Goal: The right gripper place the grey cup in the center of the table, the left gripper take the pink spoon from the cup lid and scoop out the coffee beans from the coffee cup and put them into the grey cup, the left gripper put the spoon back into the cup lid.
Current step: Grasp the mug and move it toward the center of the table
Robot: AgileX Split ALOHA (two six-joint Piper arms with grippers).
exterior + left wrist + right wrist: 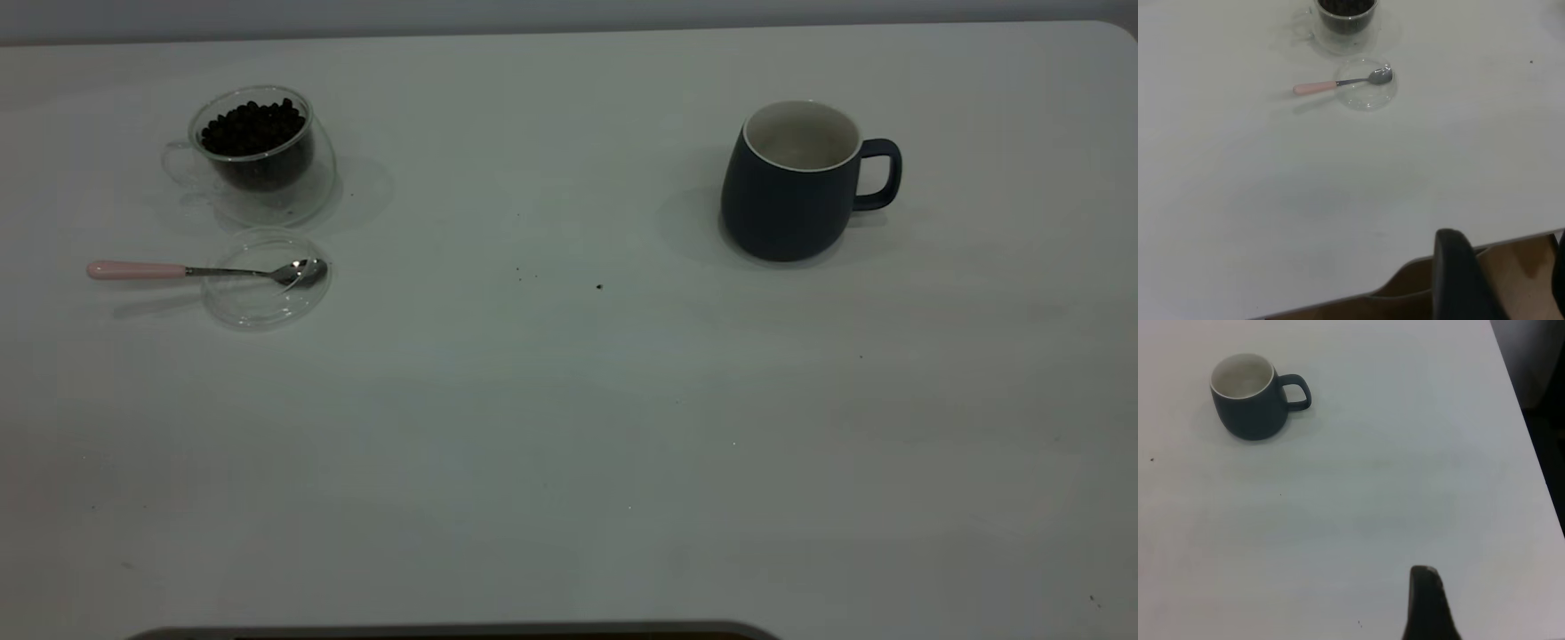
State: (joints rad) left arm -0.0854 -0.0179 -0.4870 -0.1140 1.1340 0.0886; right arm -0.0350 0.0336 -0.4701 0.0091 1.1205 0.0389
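The grey cup (pixel 791 191) stands upright and empty at the far right of the table, its handle pointing right; it also shows in the right wrist view (pixel 1251 400). The glass coffee cup (pixel 258 147) holds dark coffee beans at the far left and shows in the left wrist view (pixel 1346 17). In front of it the pink-handled spoon (pixel 178 269) rests with its bowl in the clear cup lid (pixel 267 302), also seen in the left wrist view as spoon (pixel 1338 84) and lid (pixel 1368 100). My left gripper (pixel 1505 243) is open and empty at the table's near edge. My right gripper shows one finger (pixel 1426 603), nothing held, far from the cup.
A few dark crumbs (pixel 598 286) lie near the table's middle. The table's rounded right corner (pixel 1116 36) and right edge (pixel 1525 420) are in view. Neither arm shows in the exterior view.
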